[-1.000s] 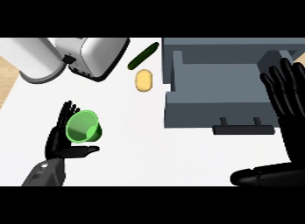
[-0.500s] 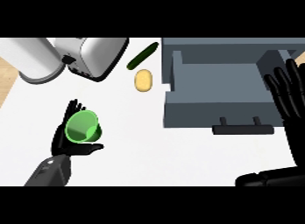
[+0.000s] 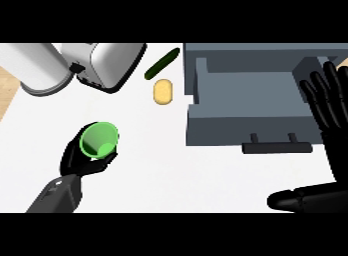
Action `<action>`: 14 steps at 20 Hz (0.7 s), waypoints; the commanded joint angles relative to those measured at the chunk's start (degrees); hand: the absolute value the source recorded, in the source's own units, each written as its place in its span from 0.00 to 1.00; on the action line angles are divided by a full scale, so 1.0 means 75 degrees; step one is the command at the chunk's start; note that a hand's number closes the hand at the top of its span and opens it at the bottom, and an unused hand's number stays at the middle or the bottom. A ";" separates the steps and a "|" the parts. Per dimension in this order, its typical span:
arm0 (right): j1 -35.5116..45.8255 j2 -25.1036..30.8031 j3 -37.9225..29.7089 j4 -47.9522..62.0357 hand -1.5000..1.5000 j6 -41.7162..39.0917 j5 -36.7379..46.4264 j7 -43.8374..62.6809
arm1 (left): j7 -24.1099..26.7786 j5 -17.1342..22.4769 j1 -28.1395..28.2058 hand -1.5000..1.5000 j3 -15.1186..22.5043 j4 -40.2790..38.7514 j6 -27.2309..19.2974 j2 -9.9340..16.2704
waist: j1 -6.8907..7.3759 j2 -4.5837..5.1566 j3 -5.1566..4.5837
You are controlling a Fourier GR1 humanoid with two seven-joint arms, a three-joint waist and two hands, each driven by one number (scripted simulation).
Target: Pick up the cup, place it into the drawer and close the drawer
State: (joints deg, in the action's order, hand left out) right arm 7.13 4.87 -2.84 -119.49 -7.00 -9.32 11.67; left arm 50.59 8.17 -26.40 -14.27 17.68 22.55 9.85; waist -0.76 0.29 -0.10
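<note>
the left hand [image 3: 85, 161] is curled round the tilted green cup [image 3: 99, 141] on bare white counter [image 3: 155, 170], well left of the open grey drawer [image 3: 243, 127]; the right hand [image 3: 338, 107] rests flat-fingered by the drawer's right edge

I'm seeing bright, even light across the white counter [image 3: 206, 185], hardly any shadows, no glare; the black hands show almost no surface detail.
</note>
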 commanded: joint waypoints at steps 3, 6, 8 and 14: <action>0.0017 0.0195 -0.0245 0.0072 0.00 -0.0119 -0.0081 -0.0063 | 0.0952 -0.0054 -0.0014 1.00 0.0097 0.0318 0.0473 -0.0030 | 0.0023 -0.0017 0.0004; 0.0033 0.0070 -0.0060 0.0259 0.00 -0.0087 0.0127 -0.0259 | 0.1173 0.0027 0.0118 1.00 -0.0053 0.0267 0.0060 0.0030 | 0.0037 -0.0014 0.0004; -0.0174 0.0086 -0.0150 0.0045 0.00 -0.0136 0.0030 -0.0335 | 0.1724 0.0001 0.0563 1.00 -0.0059 0.0413 -0.0386 -0.0257 | 0.0044 -0.0023 0.0005; -0.0318 -0.0039 0.0040 0.0039 0.00 -0.0101 0.0125 -0.0293 | 0.1672 0.0329 0.0912 1.00 -0.0280 0.1349 -0.0859 -0.0171 | 0.0132 -0.0045 0.0014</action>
State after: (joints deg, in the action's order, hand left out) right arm 5.06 4.87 -2.89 -120.86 -7.36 -8.93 10.83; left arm 56.54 9.97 -22.16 -15.91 24.56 15.11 8.27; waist -0.15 -0.02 -0.03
